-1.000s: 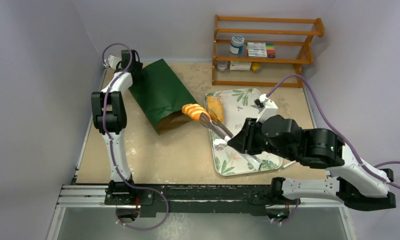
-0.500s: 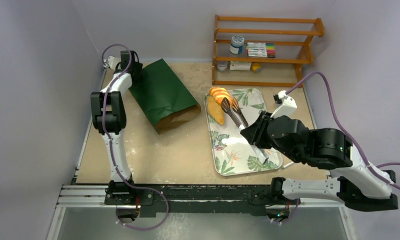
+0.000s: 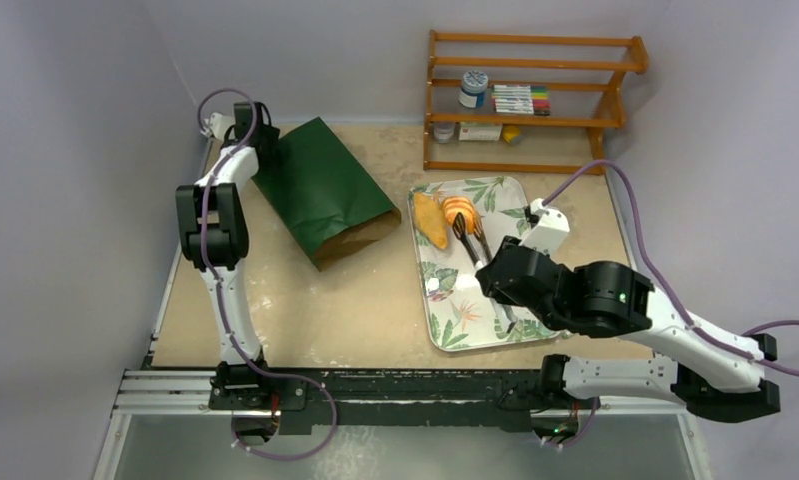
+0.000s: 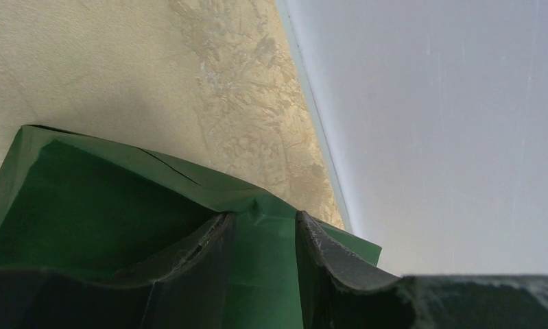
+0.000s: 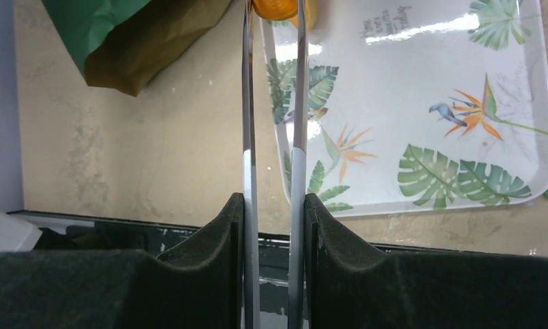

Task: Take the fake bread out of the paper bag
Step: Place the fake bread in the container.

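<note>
Your tongs hold a bread piece at the tray's far end.
Your right gripper clamps the tongs; your left gripper pinches the paper bag's far end. Another loaf lies on the tray.

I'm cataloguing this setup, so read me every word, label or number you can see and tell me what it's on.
Nothing here can be read out.
On the leaf-patterned tray: faint cursive lines beside the printed plants, too blurred to read.
On the jar on the wooden shelf: a label, too small to read.
On the box on the same shelf: print too small to read.
On the paper bag: no print showing.
</note>
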You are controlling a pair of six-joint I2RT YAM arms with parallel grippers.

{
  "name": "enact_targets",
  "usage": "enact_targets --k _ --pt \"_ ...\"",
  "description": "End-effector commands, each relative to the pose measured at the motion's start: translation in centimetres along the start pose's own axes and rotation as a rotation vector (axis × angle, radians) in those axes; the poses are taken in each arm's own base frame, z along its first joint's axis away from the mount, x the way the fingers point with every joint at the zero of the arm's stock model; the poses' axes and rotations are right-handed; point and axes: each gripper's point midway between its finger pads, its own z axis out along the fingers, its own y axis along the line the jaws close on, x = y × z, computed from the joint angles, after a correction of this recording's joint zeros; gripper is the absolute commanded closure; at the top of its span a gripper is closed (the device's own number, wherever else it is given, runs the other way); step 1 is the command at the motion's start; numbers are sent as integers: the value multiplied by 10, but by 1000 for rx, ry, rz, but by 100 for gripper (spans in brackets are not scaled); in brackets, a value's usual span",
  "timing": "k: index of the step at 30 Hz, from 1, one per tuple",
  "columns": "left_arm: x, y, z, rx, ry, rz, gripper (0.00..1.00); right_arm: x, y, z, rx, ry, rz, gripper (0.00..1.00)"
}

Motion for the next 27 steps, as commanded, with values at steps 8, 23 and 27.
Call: enact_targets --k 8,23,27 --pt "-13 16 -18 -56 1 44 62 -37 -4 51 47 -112 1 100" --pt "-16 13 -18 -46 0 29 61 -25 -11 107 -1 -25 -49 100" --pt "-18 13 -18 -47 -3 28 61 1 -21 114 3 33 -24 100"
